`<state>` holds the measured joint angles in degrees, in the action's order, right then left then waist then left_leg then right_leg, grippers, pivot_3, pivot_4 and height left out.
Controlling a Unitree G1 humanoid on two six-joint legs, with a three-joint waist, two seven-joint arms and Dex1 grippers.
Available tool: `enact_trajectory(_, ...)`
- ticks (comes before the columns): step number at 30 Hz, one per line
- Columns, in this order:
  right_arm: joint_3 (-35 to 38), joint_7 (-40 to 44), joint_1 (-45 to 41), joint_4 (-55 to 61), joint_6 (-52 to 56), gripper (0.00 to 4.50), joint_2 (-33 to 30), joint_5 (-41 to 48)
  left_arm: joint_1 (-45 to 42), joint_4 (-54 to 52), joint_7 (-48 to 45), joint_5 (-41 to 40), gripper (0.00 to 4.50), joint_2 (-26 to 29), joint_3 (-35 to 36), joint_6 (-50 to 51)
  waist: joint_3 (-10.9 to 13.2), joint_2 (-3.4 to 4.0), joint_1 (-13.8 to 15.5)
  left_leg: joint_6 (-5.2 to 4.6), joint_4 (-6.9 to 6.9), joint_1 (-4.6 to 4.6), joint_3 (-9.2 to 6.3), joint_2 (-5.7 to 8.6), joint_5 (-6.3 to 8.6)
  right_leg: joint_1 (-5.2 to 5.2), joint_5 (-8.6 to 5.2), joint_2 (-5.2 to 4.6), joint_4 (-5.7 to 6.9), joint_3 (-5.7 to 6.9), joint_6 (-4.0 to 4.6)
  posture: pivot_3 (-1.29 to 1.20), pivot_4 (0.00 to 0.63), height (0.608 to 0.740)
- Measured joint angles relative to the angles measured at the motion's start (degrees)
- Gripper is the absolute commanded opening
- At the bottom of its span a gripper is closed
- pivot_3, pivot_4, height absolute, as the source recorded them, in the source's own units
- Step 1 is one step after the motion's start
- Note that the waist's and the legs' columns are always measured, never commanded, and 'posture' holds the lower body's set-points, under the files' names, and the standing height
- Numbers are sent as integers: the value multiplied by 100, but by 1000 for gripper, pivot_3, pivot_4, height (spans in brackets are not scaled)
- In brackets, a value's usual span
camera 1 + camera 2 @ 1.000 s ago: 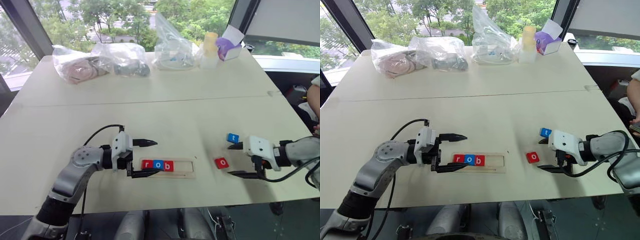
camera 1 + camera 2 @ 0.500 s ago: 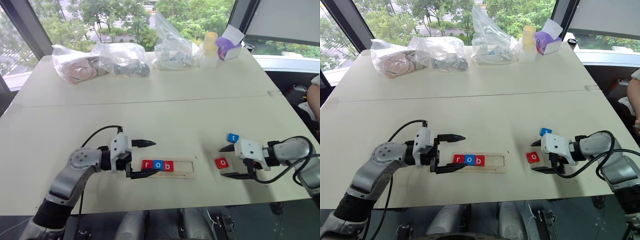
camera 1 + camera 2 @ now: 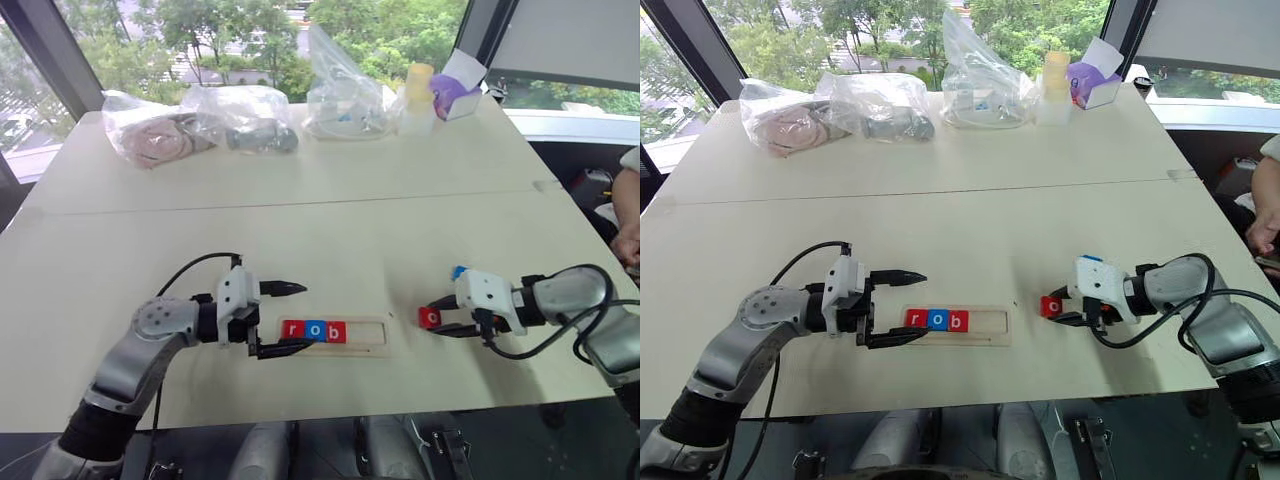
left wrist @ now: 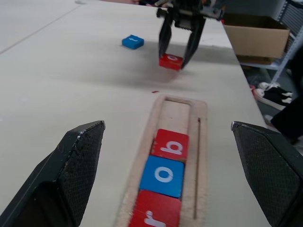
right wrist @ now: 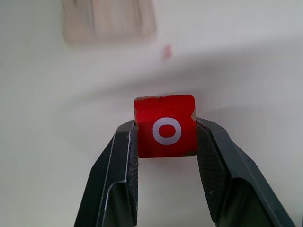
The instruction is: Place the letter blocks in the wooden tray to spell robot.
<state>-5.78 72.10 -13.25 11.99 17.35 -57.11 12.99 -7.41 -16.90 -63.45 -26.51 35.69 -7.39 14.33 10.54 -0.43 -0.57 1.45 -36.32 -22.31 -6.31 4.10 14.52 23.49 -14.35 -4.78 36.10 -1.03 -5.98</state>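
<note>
The wooden tray [image 3: 368, 336] lies near the table's front edge with a red r [image 3: 294, 330], a blue o [image 3: 315, 330] and a red b [image 3: 337, 331] in its left part. Its right part is bare. My left gripper [image 3: 306, 316] is open, with its fingers on either side of the tray's left end. To the right of the tray, my right gripper [image 3: 1050, 306] is shut on the red o block [image 5: 165, 125], low over the table. The blue t block [image 4: 132, 41] lies just behind that gripper.
Clear plastic bags [image 3: 240, 118] with items, a yellow-capped bottle [image 3: 419, 98] and a purple-and-white box [image 3: 458, 92] line the table's far side. A person's arm [image 3: 628, 222] shows at the right edge. A cardboard box [image 4: 255, 35] stands beyond the table.
My right gripper has moved left to the red o block and shut on it; the block now sits a little further left. The left gripper stays open at the tray.
</note>
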Motion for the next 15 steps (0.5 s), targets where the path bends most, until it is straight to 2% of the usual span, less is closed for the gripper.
enact_trajectory(6,-369,-404,-149,1044,1056,1141,286,111,0,-10,-59,-27,4500,43,18,2,0,-1,55,0,-1,-6,0,4,0,0,-1,-6,-7,2,2,0,150,740)
enact_trajectory(15,-963,-981,-281,1323,1659,1141,709,-103,-11,-11,-64,-26,4500,42,18,1,0,-2,125,0,-2,-7,2,4,0,2,-1,-7,-8,6,3,0,150,740)
